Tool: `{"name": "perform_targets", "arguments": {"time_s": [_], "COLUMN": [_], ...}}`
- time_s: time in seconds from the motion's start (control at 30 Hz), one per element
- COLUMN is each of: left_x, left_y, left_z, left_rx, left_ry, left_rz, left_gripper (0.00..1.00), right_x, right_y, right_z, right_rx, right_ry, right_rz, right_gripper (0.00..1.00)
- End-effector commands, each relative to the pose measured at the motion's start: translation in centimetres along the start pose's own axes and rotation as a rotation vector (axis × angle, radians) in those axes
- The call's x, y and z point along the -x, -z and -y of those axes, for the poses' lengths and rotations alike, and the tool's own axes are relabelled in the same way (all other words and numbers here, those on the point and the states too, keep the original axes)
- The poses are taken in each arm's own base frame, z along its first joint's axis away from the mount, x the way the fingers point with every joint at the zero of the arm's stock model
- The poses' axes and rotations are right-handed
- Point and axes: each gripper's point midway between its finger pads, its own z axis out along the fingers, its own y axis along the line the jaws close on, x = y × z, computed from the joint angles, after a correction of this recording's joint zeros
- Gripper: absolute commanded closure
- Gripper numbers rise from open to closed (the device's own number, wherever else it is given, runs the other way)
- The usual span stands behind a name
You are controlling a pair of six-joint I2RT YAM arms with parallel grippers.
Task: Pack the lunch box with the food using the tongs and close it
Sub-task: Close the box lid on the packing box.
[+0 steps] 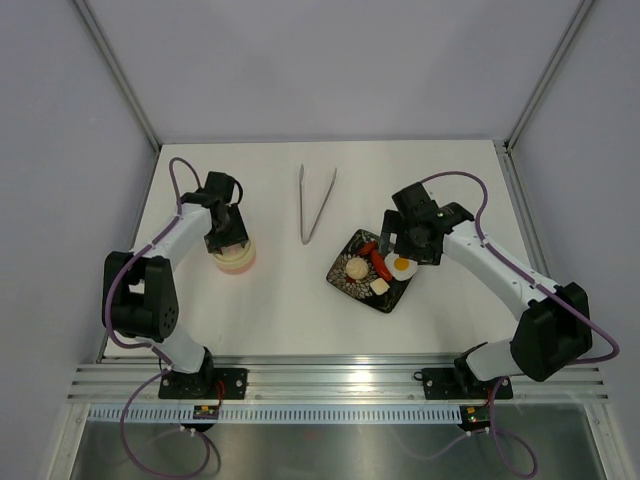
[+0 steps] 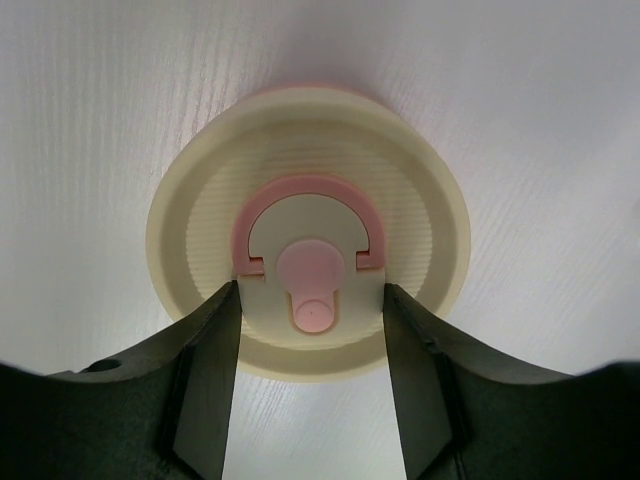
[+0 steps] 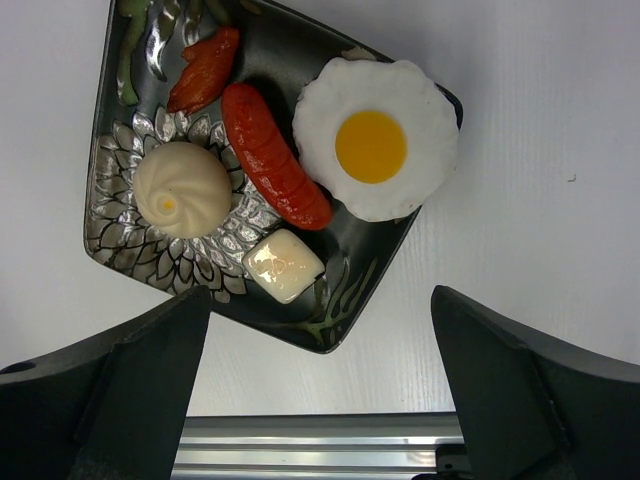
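Both arms reach forward with elbows bent, the left claw (image 2: 312,300) pointing down half-spread, the right claw (image 3: 320,295) spread wide.

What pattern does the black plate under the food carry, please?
The plate carries silvery petals and leaf streaks on black, clearest in the right wrist view.
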Motion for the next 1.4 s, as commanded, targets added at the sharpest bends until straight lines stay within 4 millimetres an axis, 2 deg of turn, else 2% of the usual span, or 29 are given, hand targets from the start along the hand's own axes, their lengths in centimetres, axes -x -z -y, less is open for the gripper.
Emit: {"name": "perform_targets", "arguments": {"time_s": [0.0,0.27,0.4,0.53,0.7,0.73,0.77,0.97,1.13,1.3,1.37], "left_x": [-2.3,-4.2,-5.7,-7.0,-7.3,-7.2,-7.2,-6.0,-4.4,-1.8,-1.2], "left_y": [-2.4,-2.2,-2.7,-2.5,-2.2,-1.8,-1.8,0.0,2.2,5.0,5.4], "left_z": [0.3,1.9,2.6,4.2,5.2,5.3,5.4,5.8,6.1,6.6,6.5], "left_rx": [-0.018,0.012,-0.007,-0.066,-0.06,-0.069,-0.075,-0.096,-0.109,-0.123,-0.115], "left_ry": [0.042,-0.016,-0.004,-0.004,-0.036,-0.036,-0.04,-0.066,-0.085,-0.092,-0.101], "left_rz": [-0.082,-0.074,-0.087,-0.063,-0.011,0.001,0.005,0.04,0.089,0.17,0.188], "left_gripper": [0.85,0.85,0.86,0.87,0.83,0.79,0.68,0.48,0.45,0.46,0.44], "right_x": [0.6,0.4,0.2,0.2,0.1,0.0,0.0,-0.1,-0.1,0.0,0.0], "right_y": [0.8,1.0,1.2,1.5,1.7,1.7,1.7,1.9,1.8,1.8,1.7], "right_z": [-0.5,-0.3,-0.1,0.1,0.2,0.3,0.4,0.6,0.5,0.4,0.3], "right_rx": [0.044,0.043,0.041,0.04,0.042,0.038,0.037,0.034,0.035,0.037,0.036], "right_ry": [-0.012,-0.014,-0.016,-0.019,-0.023,-0.024,-0.024,-0.027,-0.028,-0.027,-0.027], "right_rz": [0.037,0.042,0.043,0.048,0.052,0.05,0.05,0.054,0.05,0.05,0.048], "right_gripper": [0.0,0.0,0.01,0.01,0.0,0.01,0.01,0.01,0.01,0.01,0.0]}}
